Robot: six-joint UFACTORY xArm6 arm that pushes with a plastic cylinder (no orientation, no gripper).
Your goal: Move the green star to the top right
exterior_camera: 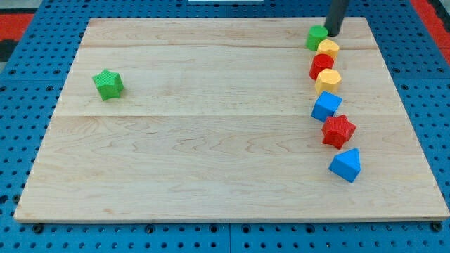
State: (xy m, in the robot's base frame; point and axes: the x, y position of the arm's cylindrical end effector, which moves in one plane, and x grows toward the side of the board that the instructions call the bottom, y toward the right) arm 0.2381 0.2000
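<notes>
Holding nothing, my tip (332, 34) stands just beside the green cylinder (316, 37); the ridged green star (107, 84) lies far left.

Bright even overhead light, soft short shadows under blocks, mild sheen on wood, sharp focus throughout

obstacles: block column (330, 98) down view's right; green cylinder (316, 36) topmost
</notes>
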